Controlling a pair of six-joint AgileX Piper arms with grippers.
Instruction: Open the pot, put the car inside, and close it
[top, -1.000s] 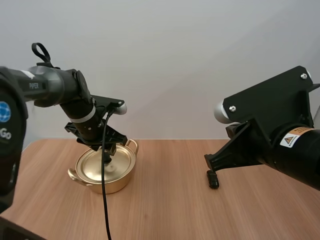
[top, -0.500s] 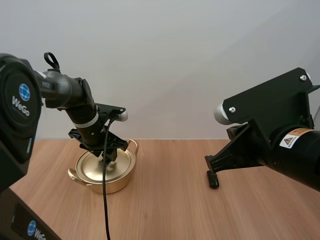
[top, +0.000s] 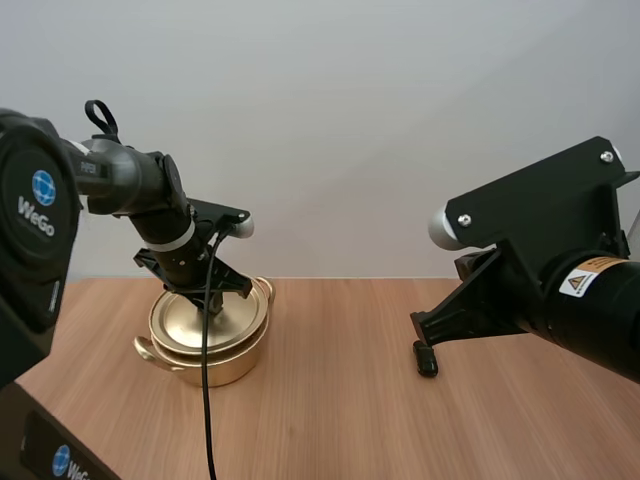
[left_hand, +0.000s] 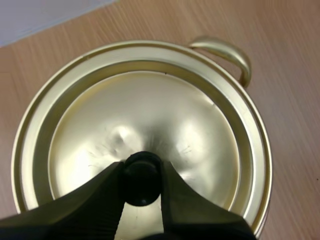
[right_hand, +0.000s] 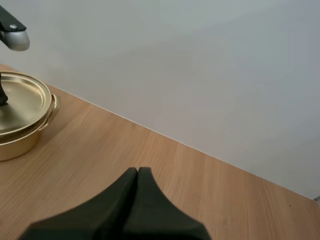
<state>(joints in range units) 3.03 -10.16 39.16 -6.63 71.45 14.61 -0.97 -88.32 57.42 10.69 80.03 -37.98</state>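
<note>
Lid (top: 235, 315) now raised above pot (top: 225, 365), L fingers (left_hand: 95, 195) pinching knob (left_hand: 142, 175).

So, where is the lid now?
The round golden metal lid is at the high view's left, over the golden metal pot, its black knob pinched by the left tool.

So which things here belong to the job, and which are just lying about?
Job: pot; its lid, knob pinched by the left end effector; small dark object on the table, possibly the car.
Idle: right end effector, shut on nothing.
</note>
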